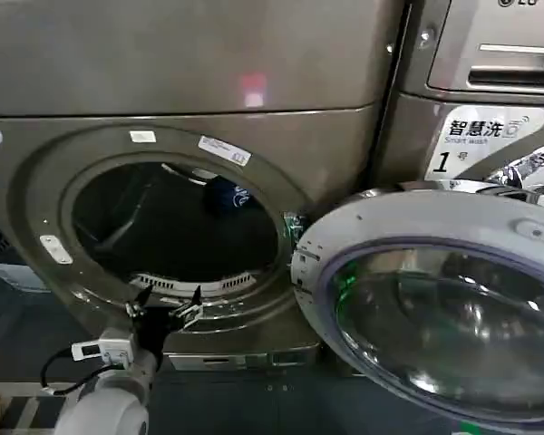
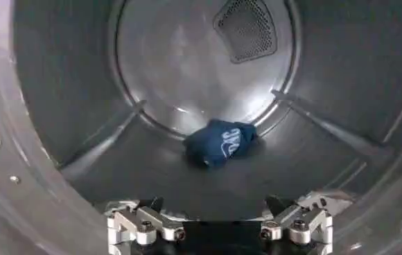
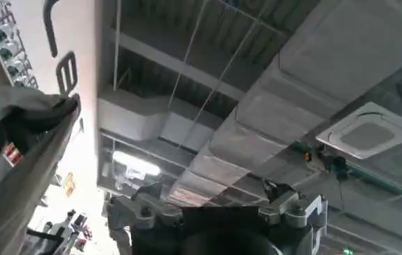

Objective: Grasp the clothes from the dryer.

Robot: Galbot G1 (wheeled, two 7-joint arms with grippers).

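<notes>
Dryer (image 1: 36, 172) door (image 1: 435, 317) is open at lower right of head view. Left gripper (image 1: 163, 308) sits at the drum's lower lip, fingers spread w/ nothing in them. Clothes (image 2: 220, 143), 1 navy bundle, lie mid-frame on the drum floor, well apart from it. Reach & grasp not yet done. Right gripper (image 3: 215, 208) points at the ceiling, released.
</notes>
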